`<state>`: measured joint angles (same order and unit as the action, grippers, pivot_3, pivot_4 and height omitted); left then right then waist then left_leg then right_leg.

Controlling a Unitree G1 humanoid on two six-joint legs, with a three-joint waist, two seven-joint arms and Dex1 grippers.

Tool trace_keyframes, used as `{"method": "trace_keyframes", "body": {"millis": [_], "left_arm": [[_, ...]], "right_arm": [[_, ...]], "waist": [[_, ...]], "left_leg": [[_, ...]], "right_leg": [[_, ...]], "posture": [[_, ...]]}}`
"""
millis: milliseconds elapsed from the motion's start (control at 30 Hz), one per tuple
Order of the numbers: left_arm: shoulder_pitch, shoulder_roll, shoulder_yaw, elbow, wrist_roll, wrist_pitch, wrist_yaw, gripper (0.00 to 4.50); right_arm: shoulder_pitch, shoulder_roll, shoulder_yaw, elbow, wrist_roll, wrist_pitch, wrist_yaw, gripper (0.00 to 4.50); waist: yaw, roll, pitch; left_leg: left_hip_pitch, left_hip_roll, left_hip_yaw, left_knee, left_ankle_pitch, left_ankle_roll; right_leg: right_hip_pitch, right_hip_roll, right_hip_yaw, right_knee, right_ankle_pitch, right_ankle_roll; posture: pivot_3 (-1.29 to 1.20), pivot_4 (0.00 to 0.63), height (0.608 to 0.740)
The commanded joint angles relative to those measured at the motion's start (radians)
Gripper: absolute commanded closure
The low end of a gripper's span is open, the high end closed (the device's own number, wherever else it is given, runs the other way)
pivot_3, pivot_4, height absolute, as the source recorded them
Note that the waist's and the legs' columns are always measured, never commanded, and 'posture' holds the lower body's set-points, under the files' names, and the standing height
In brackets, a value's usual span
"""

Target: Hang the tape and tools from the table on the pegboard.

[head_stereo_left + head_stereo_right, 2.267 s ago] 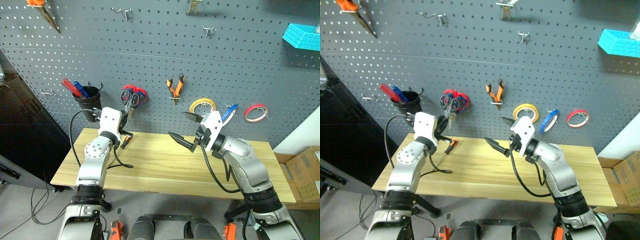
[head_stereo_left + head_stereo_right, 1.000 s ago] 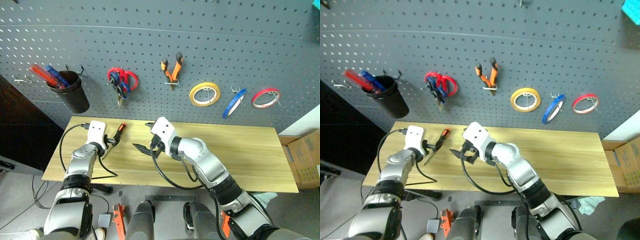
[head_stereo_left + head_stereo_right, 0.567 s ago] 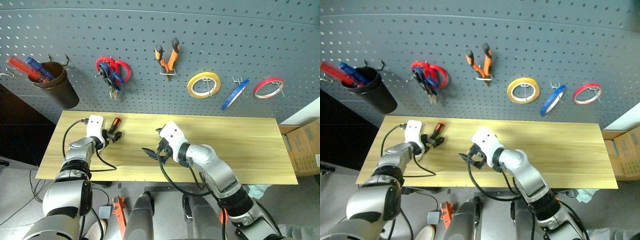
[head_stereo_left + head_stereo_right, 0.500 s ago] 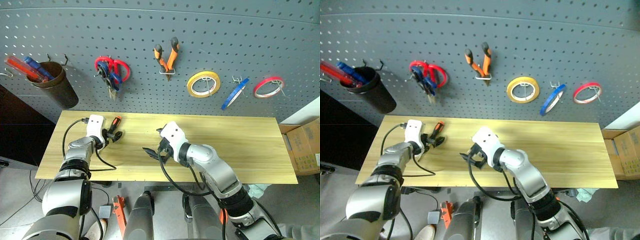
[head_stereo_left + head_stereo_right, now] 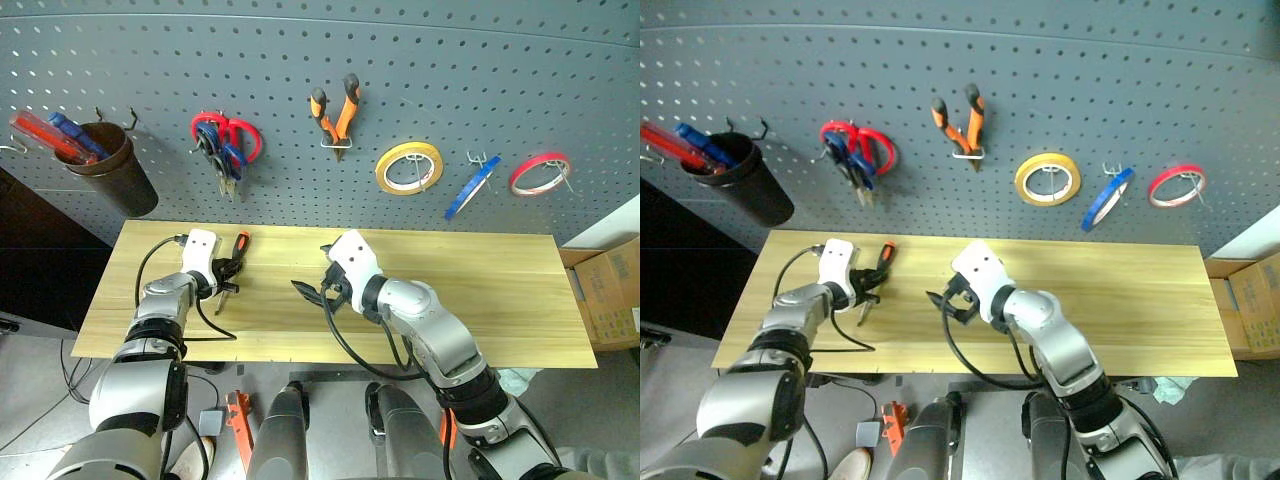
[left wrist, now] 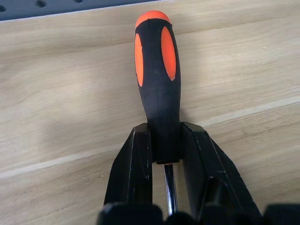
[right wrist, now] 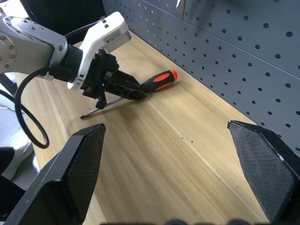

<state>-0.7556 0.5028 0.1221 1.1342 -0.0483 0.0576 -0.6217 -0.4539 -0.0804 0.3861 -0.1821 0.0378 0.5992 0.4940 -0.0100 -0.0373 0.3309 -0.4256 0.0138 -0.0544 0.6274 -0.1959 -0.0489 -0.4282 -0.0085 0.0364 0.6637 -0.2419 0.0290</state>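
Spanning the far wall, large dark grey perforated pegboard [image 5: 420, 60] with metal hooks. Below it, rectangular light wooden plank table [image 5: 480, 300]. Hung on the board from left to right: black cup [image 5: 115, 180] holding red and blue handled tools, scissors with red and blue handles [image 5: 222, 148], small pliers with orange-and-black handles [image 5: 335, 115], yellow tape roll [image 5: 409, 167], thin blue ring-shaped tape roll [image 5: 470, 187], red-and-white tape roll [image 5: 538, 172].

Over the table's middle, right gripper [image 5: 312, 291] — black fingers spread wide apart, nothing between them, pointing left toward the other arm.

At the table's far left, left gripper [image 6: 161, 152] — black fingers pinched tight on the orange-and-black-handled screwdriver [image 6: 157, 70], gripping the near end of the handle where the steel shaft leaves it. Handle's rounded orange tip pointing toward the pegboard, close to the table's far edge. In the right wrist view, handle tilted up off the wood, thin shaft [image 7: 101, 104] slanting down and away from the wall, its tip at or near the tabletop — contact not clear.
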Motion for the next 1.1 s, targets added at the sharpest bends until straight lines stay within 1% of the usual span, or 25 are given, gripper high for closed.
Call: {"method": "trace_keyframes", "body": {"millis": [33,100,133,167,200,233,267,333,400,433,500,567,667,733,767,800,833,867,900,967,1033,1100], "left_arm": [[0.071,-0.009,-0.008,-0.124,-0.008,0.014,-0.007,3.92],[0.150,-0.013,-0.001,-0.271,-0.019,0.038,0.019,3.92],[0.209,-0.016,0.007,-0.376,-0.023,0.056,0.044,3.92],[0.277,-0.019,0.015,-0.502,-0.026,0.081,0.071,3.92],[0.358,-0.020,0.019,-0.645,-0.020,0.096,0.097,3.92],[0.427,-0.023,0.024,-0.771,-0.010,0.106,0.129,3.92],[0.495,-0.034,0.042,-0.903,0.003,0.127,0.183,3.92],[0.593,-0.060,0.072,-1.106,0.031,0.159,0.282,3.92],[0.686,-0.078,0.074,-1.286,0.092,0.153,0.355,3.92],[0.729,-0.088,0.071,-1.367,0.133,0.138,0.395,3.92],[0.800,-0.106,0.080,-1.509,0.245,0.068,0.502,3.92],[0.811,-0.113,0.102,-1.564,0.314,0.023,0.579,3.92],[0.740,-0.102,0.150,-1.538,0.345,0.038,0.645,3.92],[0.536,-0.026,0.175,-1.411,0.327,0.018,0.652,3.92],[0.453,0.004,0.179,-1.354,0.317,0.008,0.650,3.92],[0.372,0.030,0.178,-1.293,0.305,-0.003,0.648,3.92],[0.270,0.056,0.161,-1.193,0.290,-0.024,0.632,3.92],[0.187,0.073,0.147,-1.102,0.281,-0.050,0.622,3.92],[0.114,0.085,0.137,-1.016,0.274,-0.079,0.623,3.92],[-0.025,0.091,0.121,-0.823,0.250,-0.139,0.614,3.92],[-0.139,0.091,0.105,-0.655,0.237,-0.201,0.611,3.92],[-0.232,0.087,0.083,-0.505,0.230,-0.256,0.597,3.92]], "right_arm": [[0.034,-0.034,-0.025,-0.055,0.038,-0.043,0.041,0.00],[0.059,-0.062,-0.048,-0.085,0.077,-0.053,0.076,0.00],[0.075,-0.071,-0.068,-0.108,0.109,-0.051,0.094,0.00],[0.094,-0.081,-0.092,-0.142,0.149,-0.042,0.115,0.00],[0.114,-0.095,-0.115,-0.183,0.197,-0.025,0.143,0.00],[0.130,-0.107,-0.135,-0.217,0.238,-0.011,0.165,0.00],[0.147,-0.117,-0.160,-0.256,0.294,0.017,0.186,0.00],[0.163,-0.137,-0.195,-0.308,0.375,0.065,0.207,0.00],[0.163,-0.136,-0.240,-0.337,0.461,0.119,0.201,0.00],[0.160,-0.129,-0.265,-0.347,0.507,0.147,0.191,0.00],[0.128,-0.097,-0.313,-0.348,0.601,0.195,0.163,0.00],[0.082,-0.059,-0.345,-0.331,0.666,0.221,0.127,0.00],[0.002,0.004,-0.376,-0.294,0.719,0.225,0.063,0.00],[-0.086,0.067,-0.385,-0.238,0.732,0.207,0.014,0.00],[-0.116,0.086,-0.385,-0.217,0.733,0.198,0.000,0.00],[-0.140,0.100,-0.380,-0.196,0.726,0.185,-0.007,0.00],[-0.159,0.114,-0.368,-0.168,0.706,0.163,-0.005,0.00],[-0.174,0.124,-0.355,-0.144,0.688,0.140,-0.001,0.00],[-0.186,0.132,-0.342,-0.120,0.668,0.116,0.002,0.00],[-0.203,0.140,-0.316,-0.078,0.634,0.074,0.013,0.00],[-0.209,0.137,-0.288,-0.050,0.604,0.040,0.029,0.00],[-0.208,0.138,-0.281,-0.037,0.599,0.025,0.037,0.00]], "waist": [[0.001,-0.001,-0.001],[0.003,-0.002,-0.002],[0.003,-0.002,-0.003],[0.001,-0.003,-0.005],[0.000,-0.005,-0.008],[0.000,-0.006,-0.011],[0.001,-0.009,-0.014],[0.011,-0.011,-0.026],[0.023,-0.014,-0.045],[0.030,-0.013,-0.055],[0.037,-0.013,-0.076],[0.042,-0.012,-0.095],[0.052,-0.009,-0.121],[0.061,-0.006,-0.133],[0.072,-0.006,-0.136],[0.078,-0.011,-0.139],[0.087,-0.013,-0.149],[0.092,-0.013,-0.158],[0.096,-0.011,-0.170],[0.100,-0.008,-0.190],[0.108,-0.009,-0.201],[0.116,-0.010,-0.203]], "left_leg": [[0.000,0.000,0.000,0.000,0.000,0.000],[-0.001,0.001,0.000,-0.001,0.000,0.000],[-0.002,0.001,0.000,-0.001,0.000,0.000],[-0.002,0.001,0.000,-0.001,0.000,-0.001],[-0.004,0.001,0.000,-0.002,0.000,-0.001],[-0.007,0.001,-0.002,-0.002,-0.001,-0.002],[-0.008,0.000,-0.003,-0.002,-0.001,-0.002],[-0.011,0.000,-0.005,-0.002,-0.001,-0.003],[-0.012,0.000,-0.006,-0.002,-0.001,-0.005],[-0.011,0.000,-0.006,-0.003,-0.001,-0.005],[-0.010,0.000,-0.003,-0.003,-0.001,-0.005],[-0.009,-0.001,0.000,-0.003,-0.001,-0.004],[-0.006,-0.002,0.004,-0.002,0.001,-0.003],[-0.003,0.001,0.004,-0.002,0.002,-0.003],[0.000,0.005,0.004,-0.003,0.001,-0.003],[-0.001,0.013,0.005,-0.002,0.001,-0.003],[-0.003,0.017,0.006,-0.002,0.001,-0.004],[-0.003,0.019,0.005,-0.004,0.002,-0.003],[-0.003,0.019,0.005,-0.003,0.004,-0.004],[-0.002,0.019,0.006,-0.003,0.011,-0.010],[-0.001,0.018,0.010,-0.003,0.012,-0.010],[-0.001,0.018,0.010,-0.003,0.012,-0.009]], "right_leg": [[0.000,0.000,0.000,0.000,0.000,0.000],[-0.001,-0.002,0.000,0.000,0.000,0.000],[-0.001,-0.007,0.000,0.000,0.001,0.000],[-0.002,-0.009,0.000,0.000,0.002,-0.002],[-0.005,-0.010,0.000,0.000,0.003,-0.003],[-0.009,-0.011,0.001,0.001,0.003,-0.003],[-0.011,-0.012,0.001,0.001,0.004,-0.003],[-0.012,-0.013,0.001,0.000,0.004,-0.003],[-0.012,-0.013,-0.001,-0.001,0.004,-0.003],[-0.011,-0.013,-0.002,-0.001,0.004,-0.003],[-0.010,-0.013,-0.003,-0.003,0.003,-0.003],[-0.007,-0.012,-0.003,-0.006,0.004,-0.003],[-0.003,-0.008,-0.005,-0.008,0.007,0.001],[0.003,-0.004,-0.009,-0.012,0.010,-0.002],[0.008,-0.001,-0.013,-0.018,0.012,-0.006],[0.009,0.002,-0.020,-0.021,0.016,-0.011],[0.008,0.005,-0.024,-0.024,0.020,-0.015],[0.009,0.006,-0.026,-0.026,0.024,-0.018],[0.009,0.006,-0.027,-0.026,0.025,-0.017],[0.010,0.006,-0.026,-0.024,0.027,-0.012],[0.010,0.005,-0.023,-0.024,0.026,-0.009],[0.009,0.005,-0.023,-0.022,0.025,-0.007]], "posture": [[0.07,0.307,0.740],[0.08,0.279,0.740],[0.09,0.254,0.740],[0.09,0.242,0.740],[0.10,0.219,0.740],[0.11,0.209,0.740],[0.12,0.189,0.740],[0.15,0.155,0.740],[0.18,0.130,0.740],[0.19,0.122,0.740],[0.22,0.092,0.740],[0.23,0.081,0.740],[0.25,0.063,0.740],[0.26,0.042,0.740],[0.26,0.042,0.740],[0.26,0.035,0.740],[0.27,0.024,0.740],[0.27,0.020,0.740],[0.27,0.017,0.740],[0.26,0.009,0.740],[0.26,0.005,0.740],[0.25,0.005,0.740]]}}
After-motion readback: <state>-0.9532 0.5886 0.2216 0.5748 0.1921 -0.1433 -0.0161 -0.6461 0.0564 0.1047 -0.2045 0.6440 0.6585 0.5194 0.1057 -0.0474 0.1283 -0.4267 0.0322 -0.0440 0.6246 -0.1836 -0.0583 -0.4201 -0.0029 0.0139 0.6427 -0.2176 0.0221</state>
